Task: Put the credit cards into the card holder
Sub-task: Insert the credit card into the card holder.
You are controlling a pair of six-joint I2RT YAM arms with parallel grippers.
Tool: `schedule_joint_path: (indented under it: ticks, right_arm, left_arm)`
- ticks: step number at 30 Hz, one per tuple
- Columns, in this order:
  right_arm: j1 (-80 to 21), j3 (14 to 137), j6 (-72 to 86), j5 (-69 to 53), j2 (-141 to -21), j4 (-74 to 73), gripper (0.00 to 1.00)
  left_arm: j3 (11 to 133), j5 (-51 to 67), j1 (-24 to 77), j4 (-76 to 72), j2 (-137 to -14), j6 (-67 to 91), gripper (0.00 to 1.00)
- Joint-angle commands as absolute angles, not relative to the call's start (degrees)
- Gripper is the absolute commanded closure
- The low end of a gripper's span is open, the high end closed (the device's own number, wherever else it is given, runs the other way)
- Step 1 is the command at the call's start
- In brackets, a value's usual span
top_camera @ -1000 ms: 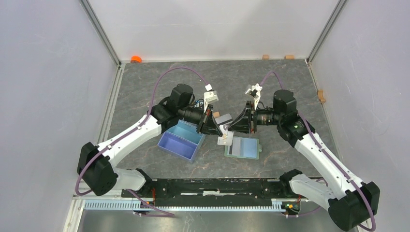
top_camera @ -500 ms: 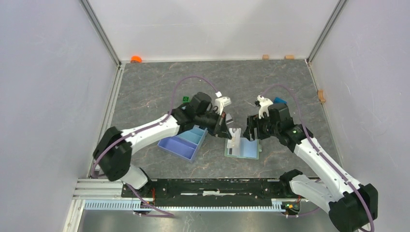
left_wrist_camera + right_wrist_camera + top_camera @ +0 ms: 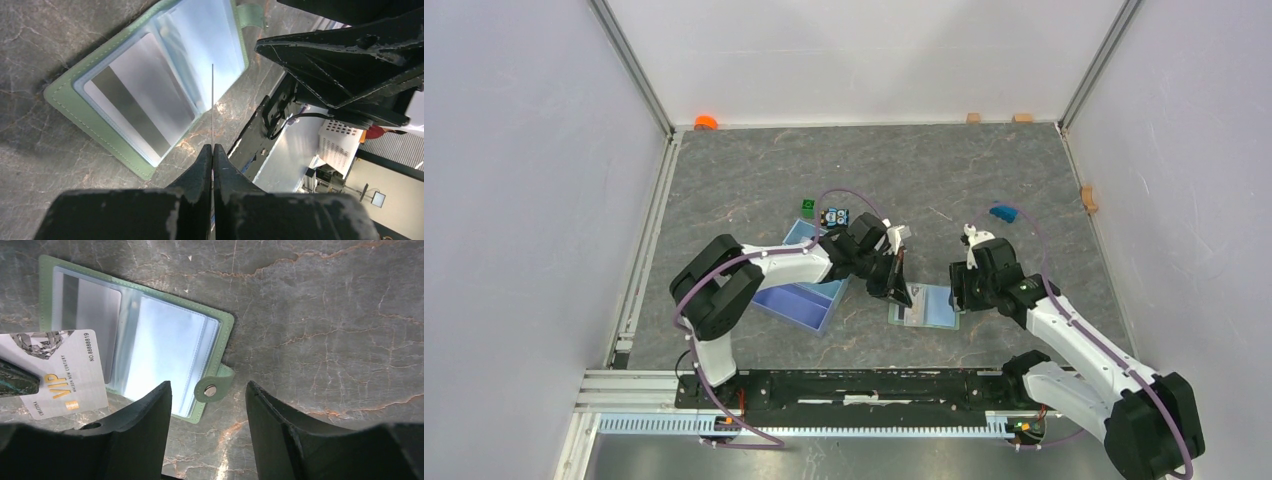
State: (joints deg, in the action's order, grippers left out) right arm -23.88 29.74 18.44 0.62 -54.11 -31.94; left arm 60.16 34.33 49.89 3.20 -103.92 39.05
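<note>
A: Left hand [image 3: 212,150] pinching VIP card [image 3: 65,372] edge-on. Card holder [image 3: 100,135] lies open just beyond its tips.
B: Right hand [image 3: 207,390] spread, empty, above snap tab [image 3: 212,389]. Risk: the card misses the slot and shoves the unpinned holder along the desk [image 3: 325,340].

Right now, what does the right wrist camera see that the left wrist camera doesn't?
Only the right wrist view shows the printed face of the credit card, with gold VIP letters. Only the left wrist view shows that card edge-on, a thin line pinched in the shut left gripper. Both show the open card holder lying on the table, a striped card already in one slot.
</note>
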Motion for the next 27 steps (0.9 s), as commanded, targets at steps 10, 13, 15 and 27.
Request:
schedule_joint_path:
  ticks: [10,13,15,27]
  right_arm:
    - [-23.9,25.3,19.3,5.8,-56.9,-23.8,0.58]
    - [-23.9,24.7,18.9,7.0,-57.7,-23.4,0.70]
    - [-23.8,24.5,19.0,7.5,-58.1,-23.4,0.77]
    - [-23.9,23.4,18.9,10.3,-58.1,-24.2,1.00]
  left_arm:
    - [62.9,35.0,49.8,0.7,-108.6,41.7,0.98]
    - [63.4,35.4,49.6,0.7,-109.0,41.9,0.98]
    - [63.5,36.2,49.2,0.2,-109.4,42.8,0.98]
    - [63.1,40.0,48.2,-5.5,-111.4,48.4,0.98]
